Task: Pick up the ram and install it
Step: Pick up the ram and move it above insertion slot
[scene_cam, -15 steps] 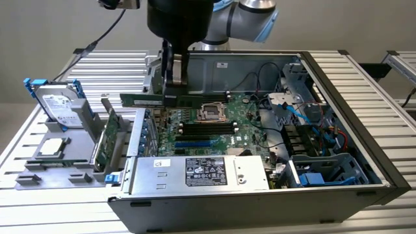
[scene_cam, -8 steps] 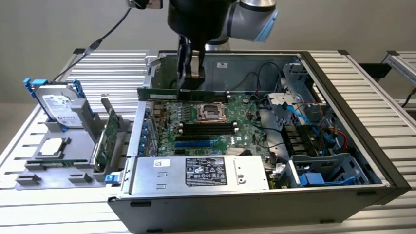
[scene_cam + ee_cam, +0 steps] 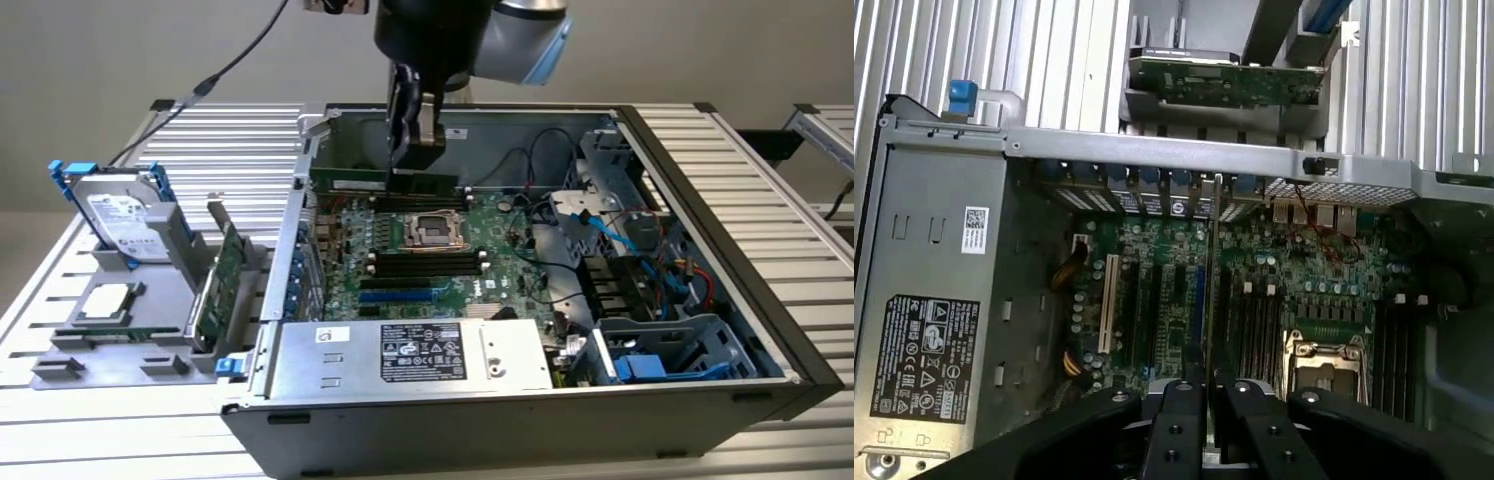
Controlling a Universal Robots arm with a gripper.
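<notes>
I had the gripper (image 3: pixel 1206 395) pinched on the ram (image 3: pixel 1210 270), so pickup looked done; seating, I judged, was left; the stick hung edge-down over the motherboard (image 3: pixel 350 285), by the slots on the near side of the CPU socket (image 3: pixel 435 232); its long axis ran across the exterior view, parallel to those slots.
</notes>
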